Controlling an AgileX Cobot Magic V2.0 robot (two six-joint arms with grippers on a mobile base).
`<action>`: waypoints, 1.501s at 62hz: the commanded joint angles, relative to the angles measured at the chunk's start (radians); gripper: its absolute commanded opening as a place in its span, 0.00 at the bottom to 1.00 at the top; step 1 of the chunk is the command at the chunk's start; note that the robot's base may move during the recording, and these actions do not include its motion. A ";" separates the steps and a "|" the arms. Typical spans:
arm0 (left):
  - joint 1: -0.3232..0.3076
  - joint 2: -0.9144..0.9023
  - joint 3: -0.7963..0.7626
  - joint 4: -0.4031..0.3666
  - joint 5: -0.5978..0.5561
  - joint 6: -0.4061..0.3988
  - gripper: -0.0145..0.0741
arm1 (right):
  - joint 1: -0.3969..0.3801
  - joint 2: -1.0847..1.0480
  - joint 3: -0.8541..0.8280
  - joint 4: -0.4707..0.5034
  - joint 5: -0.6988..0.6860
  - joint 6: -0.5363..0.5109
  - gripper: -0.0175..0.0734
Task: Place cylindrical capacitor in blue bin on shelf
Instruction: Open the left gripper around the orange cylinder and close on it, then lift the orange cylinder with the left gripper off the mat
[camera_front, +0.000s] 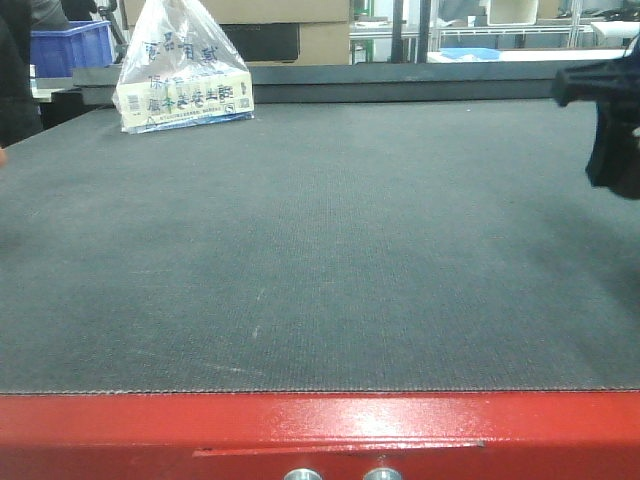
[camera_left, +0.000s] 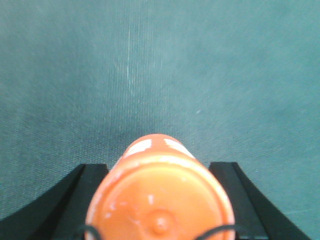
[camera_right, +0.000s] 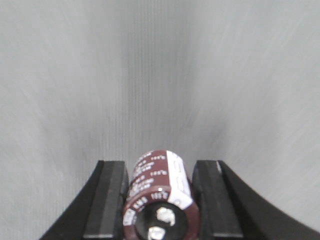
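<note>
- We are gripping the cylindrical capacitor (camera_right: 160, 190) between the closed right fingers (camera_right: 107, 200), with its screw terminals facing the wrist camera.
- We are judging it stiff, dense and smooth-sleeved, so it could be sliding under a light squeeze; pressing the round sides at mid-length looks safest.
- We are clamping the left fingers (camera_left: 65, 210) around an orange container (camera_left: 160, 200).
- We are working above a dark woven mat (camera_front: 320, 250) on the red-edged counter (camera_front: 320, 430). A bagged box (camera_front: 182, 70) is sitting far left, and racks (camera_front: 500, 32) are showing beyond.
</note>
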 joint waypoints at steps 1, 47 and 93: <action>-0.004 -0.098 0.099 -0.019 -0.105 0.008 0.04 | 0.001 -0.059 0.073 -0.034 -0.117 -0.010 0.01; -0.004 -0.875 0.425 -0.051 -0.366 0.008 0.04 | 0.001 -0.703 0.388 -0.042 -0.473 -0.010 0.01; -0.004 -1.077 0.425 -0.051 -0.441 0.008 0.04 | 0.001 -1.058 0.388 -0.042 -0.448 -0.010 0.01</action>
